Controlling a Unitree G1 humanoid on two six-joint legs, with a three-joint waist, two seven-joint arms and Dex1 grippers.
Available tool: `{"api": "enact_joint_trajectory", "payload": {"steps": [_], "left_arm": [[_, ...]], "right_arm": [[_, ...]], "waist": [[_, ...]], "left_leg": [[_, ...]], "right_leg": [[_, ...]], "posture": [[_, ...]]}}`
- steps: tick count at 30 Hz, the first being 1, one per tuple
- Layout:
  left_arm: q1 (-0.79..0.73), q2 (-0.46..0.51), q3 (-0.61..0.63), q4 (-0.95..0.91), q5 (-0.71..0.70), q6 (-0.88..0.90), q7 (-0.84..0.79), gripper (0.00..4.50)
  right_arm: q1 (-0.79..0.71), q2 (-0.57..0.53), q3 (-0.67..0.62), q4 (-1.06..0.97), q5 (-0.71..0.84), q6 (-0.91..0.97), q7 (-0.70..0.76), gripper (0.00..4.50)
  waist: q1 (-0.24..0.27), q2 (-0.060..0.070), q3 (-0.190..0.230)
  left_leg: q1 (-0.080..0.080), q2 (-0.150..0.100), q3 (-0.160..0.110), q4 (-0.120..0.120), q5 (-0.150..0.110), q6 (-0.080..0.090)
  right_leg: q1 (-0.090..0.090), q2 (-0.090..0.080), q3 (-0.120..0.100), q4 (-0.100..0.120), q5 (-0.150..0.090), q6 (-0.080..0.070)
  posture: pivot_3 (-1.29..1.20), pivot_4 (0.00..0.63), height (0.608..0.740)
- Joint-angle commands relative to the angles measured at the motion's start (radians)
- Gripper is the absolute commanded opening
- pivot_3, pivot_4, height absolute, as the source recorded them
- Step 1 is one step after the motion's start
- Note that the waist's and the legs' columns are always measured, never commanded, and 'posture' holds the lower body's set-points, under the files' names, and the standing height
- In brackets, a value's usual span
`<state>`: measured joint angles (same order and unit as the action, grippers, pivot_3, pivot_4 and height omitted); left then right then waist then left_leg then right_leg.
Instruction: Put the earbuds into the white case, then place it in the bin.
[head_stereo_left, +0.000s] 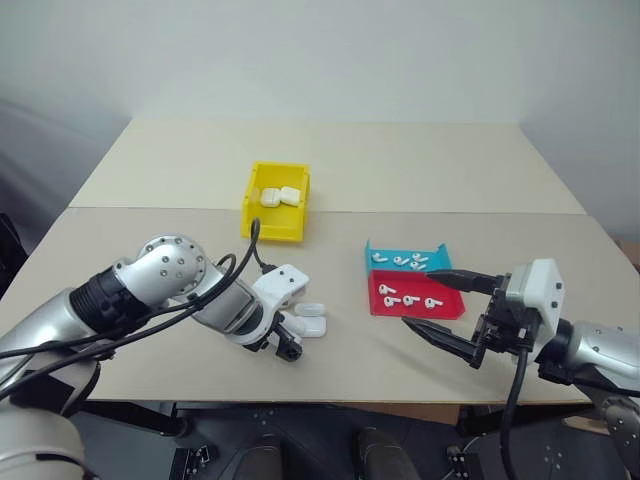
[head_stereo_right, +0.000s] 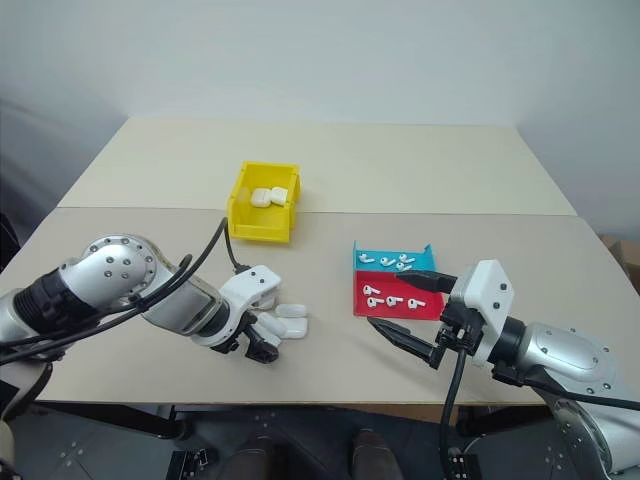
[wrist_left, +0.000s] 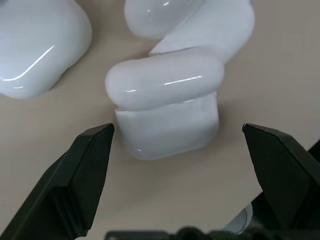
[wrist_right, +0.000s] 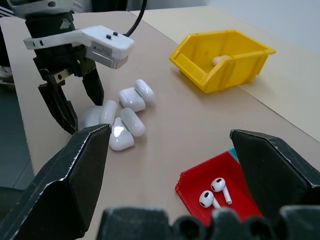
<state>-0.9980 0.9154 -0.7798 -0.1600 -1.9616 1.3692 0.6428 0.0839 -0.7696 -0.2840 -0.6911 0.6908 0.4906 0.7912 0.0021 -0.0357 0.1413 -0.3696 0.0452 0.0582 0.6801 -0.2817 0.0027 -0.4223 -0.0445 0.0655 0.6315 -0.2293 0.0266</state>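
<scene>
Counter (head_stereo_left: 420, 160) space below the left gripper (wrist_right: 70, 102) holds a small cluster of glossy white cases. This gripper points steeply down with its two black fingers (wrist_left: 85, 170) spread wide apart and nothing between them. Directly under the gap stands the white case (wrist_left: 167, 107), its hinged lid flipped open; neither finger touches it. More closed cases (wrist_right: 132, 97) lie just beyond it, on the far side from the gripper's wrist, some touching one another.

Opposite, the right gripper (head_stereo_left: 440, 305) is held level above the counter, its fingers likewise wide apart and empty, aimed toward the left gripper and the case cluster. Just beyond its upper finger sits a shallow red tray (head_stereo_left: 452, 308) with several earbuds (head_stereo_left: 410, 297) lying loose in it, and a teal tray (head_stereo_left: 372, 252) touching the red one on its far side carries more earbuds (head_stereo_right: 395, 261).

Farther out from both grippers, nearer the left one's side, stands the bin (head_stereo_left: 262, 222), bright yellow with tall walls. Two closed white cases (head_stereo_left: 281, 196) rest inside it, side by side.
</scene>
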Motion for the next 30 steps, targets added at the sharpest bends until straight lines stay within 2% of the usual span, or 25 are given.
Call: {"api": "enact_joint_trajectory", "payload": {"steps": [1,9,18,26,30], "left_arm": [[0.004,0.006,-0.004,0.0,-0.011,-0.021,0.066,4.48],[0.005,-0.015,0.004,0.025,-0.011,-0.026,0.125,4.48],[-0.011,0.014,0.008,0.042,-0.008,0.004,0.178,4.48],[-0.065,-0.017,0.023,0.034,0.009,0.066,0.068,4.48],[-0.073,-0.038,0.037,0.024,0.081,0.102,-0.001,4.48]], "right_arm": [[0.004,0.009,-0.015,-0.037,0.008,-0.023,-0.008,4.5],[0.007,0.024,-0.005,-0.038,-0.002,-0.026,-0.016,4.5],[0.001,0.039,0.012,-0.036,-0.017,-0.037,-0.015,4.5],[-0.007,0.034,0.006,-0.036,-0.018,-0.032,-0.014,4.5],[-0.013,0.034,0.007,-0.031,-0.02,-0.032,-0.013,4.5]], "waist": [[0.001,0.0,0.0],[0.005,0.0,0.0],[0.008,0.0,0.0],[0.009,0.0,0.0],[0.009,0.0,0.0]], "left_leg": [[0.0,0.0,0.0,0.0,0.0,0.0],[0.0,0.0,0.001,0.0,0.0,-0.001],[0.0,0.0,0.001,0.0,0.0,-0.001],[0.0,-0.001,0.003,0.0,0.001,-0.001],[0.0,-0.001,0.003,0.0,0.001,-0.001]], "right_leg": [[0.0,0.0,0.0,0.0,0.0,0.0],[0.0,0.0,0.0,0.0,0.0,0.0],[0.0,0.0,0.0,0.0,0.0,0.0],[0.001,0.0,-0.001,-0.001,0.0,0.0],[0.001,0.0,-0.001,-0.001,0.0,0.0]], "posture": [[0.0,0.15,0.74],[0.0,0.15,0.74],[0.0,0.15,0.74],[0.0,0.15,0.74],[0.0,0.15,0.74]]}}
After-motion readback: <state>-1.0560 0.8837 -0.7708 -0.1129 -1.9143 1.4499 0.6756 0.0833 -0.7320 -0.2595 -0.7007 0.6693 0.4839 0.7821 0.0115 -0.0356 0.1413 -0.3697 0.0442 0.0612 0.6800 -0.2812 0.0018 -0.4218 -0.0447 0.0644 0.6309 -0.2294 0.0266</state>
